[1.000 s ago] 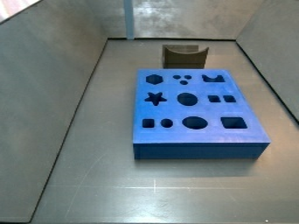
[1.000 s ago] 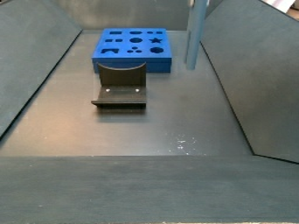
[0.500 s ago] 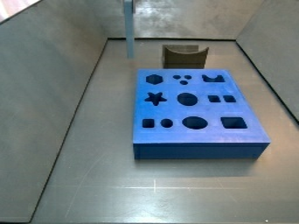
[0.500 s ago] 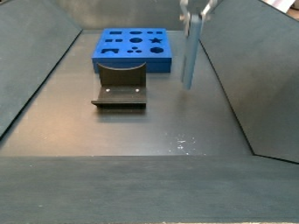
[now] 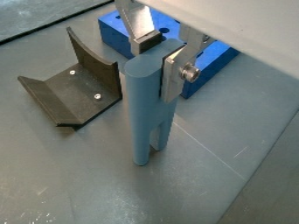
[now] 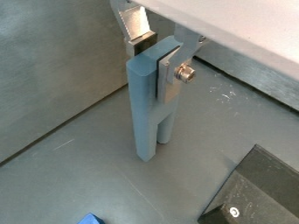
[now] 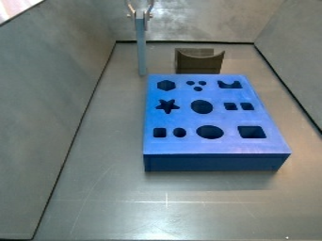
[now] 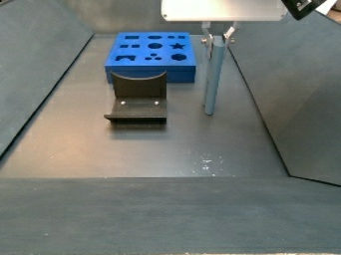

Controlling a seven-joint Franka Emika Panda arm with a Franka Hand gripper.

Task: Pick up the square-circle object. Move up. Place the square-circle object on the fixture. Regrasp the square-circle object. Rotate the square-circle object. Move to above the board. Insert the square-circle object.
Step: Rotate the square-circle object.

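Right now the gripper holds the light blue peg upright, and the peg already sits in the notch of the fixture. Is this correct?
Not quite. The gripper holds the square-circle object upright, but a side view shows it standing beside the fixture, apart from it. The notch is empty.

- The gripper (image 5: 156, 59) above the floor has shiny bare-metal plates.
- Square-circle object (image 5: 146, 109): smooth matt plastic.
- Fixture (image 5: 73, 87): dull dark plastic.
- Floor (image 8: 160, 149): grey, faintly glossy.
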